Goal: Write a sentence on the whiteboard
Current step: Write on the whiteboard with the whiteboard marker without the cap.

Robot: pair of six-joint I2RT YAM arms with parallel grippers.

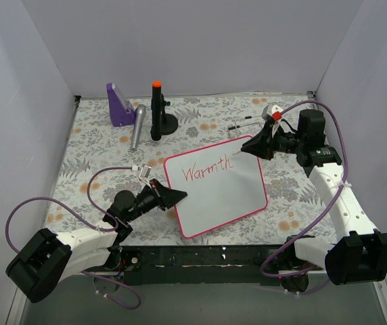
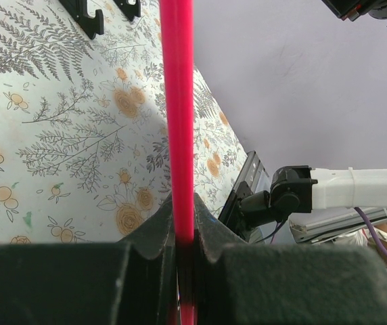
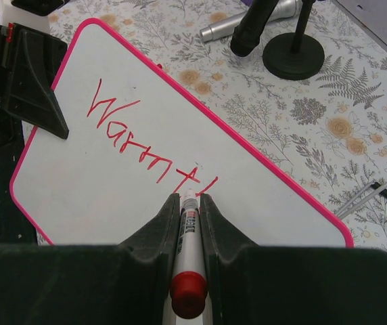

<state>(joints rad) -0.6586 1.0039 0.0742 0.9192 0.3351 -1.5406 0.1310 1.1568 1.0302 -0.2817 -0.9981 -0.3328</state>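
The whiteboard [image 1: 224,200] is held tilted over the floral table, white with a pink-red frame. Red script on it, the sentence [image 1: 206,170], reads "Warmth". My right gripper [image 1: 249,149] is shut on a red-capped marker [image 3: 188,250], whose tip touches the board [image 3: 99,189] at the "h". The right gripper [image 3: 189,200] points nearly sideways at the writing. My left gripper [image 1: 174,196] is shut on the board's left edge. In the left wrist view the pink frame [image 2: 178,101] runs straight up from between the left gripper's [image 2: 183,217] jaws.
At the back left stand a purple holder [image 1: 119,105], a silver cylinder [image 1: 137,126] and a black stand with an orange-tipped pen [image 1: 158,112]. A thin metal clip [image 1: 242,126] lies behind the board. Grey walls enclose the table on three sides.
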